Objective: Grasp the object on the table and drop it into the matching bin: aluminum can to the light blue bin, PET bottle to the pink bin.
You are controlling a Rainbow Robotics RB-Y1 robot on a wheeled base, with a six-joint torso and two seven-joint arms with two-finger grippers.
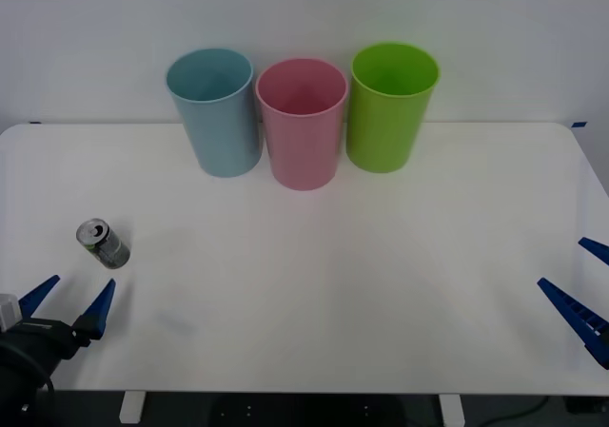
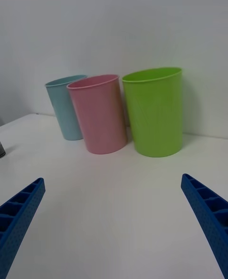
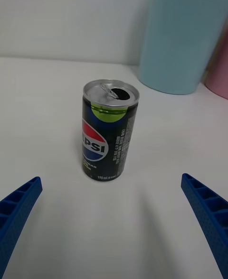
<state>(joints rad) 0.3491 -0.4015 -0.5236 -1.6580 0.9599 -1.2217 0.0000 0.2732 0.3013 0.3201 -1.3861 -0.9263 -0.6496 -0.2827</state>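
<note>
Can [image 1: 102, 243]: upright on the bench [image 1: 314, 294], at about 9 o'clock from bench centre, near the left edge; silver top with the mouth open, dark body.
Blue bin [image 1: 215, 111]: at 11 o'clock along the far edge, leftmost of three in a row.
Pink bin [image 1: 302, 123]: just beside the blue bin, middle of the row; not wanted for a can.
Green bin [image 1: 388, 106]: end of the row at 1 o'clock; has no part in the task.
Left gripper [image 1: 68, 302]: near corner at 8 o'clock, fingers spread wide, empty, just short of the can at its 12 o'clock. Judged as lined up for the approach, since the can sits between the finger lines with clearance on both sides.
Right gripper [image 1: 582, 289]: high at 4 o'clock, fingers wide, empty, well apart from the can; reads as parked.
Stage: grasp not yet made; can untouched, bins not reached.
Left wrist view adds: the can label and open tab hole, and the blue bin behind and to the right of the can, so the carry looks short and diagonal.
Right wrist view adds: the bins side on, tapered and close-set.
Front view adds: the whole layout and both arms at once.
Risk: a small can may tip if one finger touches first.
</note>
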